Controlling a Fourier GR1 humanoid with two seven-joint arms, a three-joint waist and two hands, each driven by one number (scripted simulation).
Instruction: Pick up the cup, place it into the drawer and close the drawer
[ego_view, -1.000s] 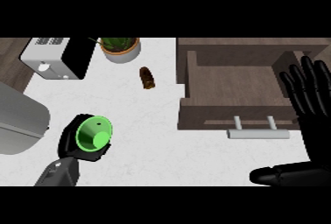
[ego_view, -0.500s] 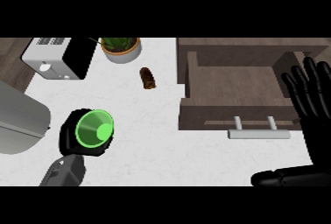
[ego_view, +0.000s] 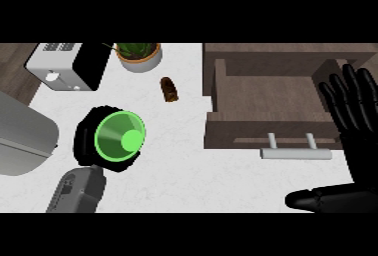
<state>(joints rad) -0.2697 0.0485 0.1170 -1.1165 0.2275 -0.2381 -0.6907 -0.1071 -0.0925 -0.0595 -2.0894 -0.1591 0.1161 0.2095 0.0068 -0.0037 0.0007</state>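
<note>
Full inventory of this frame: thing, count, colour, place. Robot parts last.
Green plastic cup: 1, bright green, left-centre, held in the left hand, its opening facing the camera.
Open wooden drawer: 1, brown, upper right, with a pale bar handle on its front.
Small brown oblong item: 1, dark brown, on the counter left of the drawer.
Potted plant: 1, green in a tan pot, top centre-left.
Toaster: 1, white and black, top left.
Grey rounded appliance: 1, far left edge.
White counter: 1.
Left hand: black, curled round the cup.
Right hand: black, open, fingers up, right edge.

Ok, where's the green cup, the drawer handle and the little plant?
green cup (ego_view: 119, 138), head view, on its inside wall.
drawer handle (ego_view: 295, 153), head view, on its bar.
plant (ego_view: 137, 49), head view, on its leaves.
</note>
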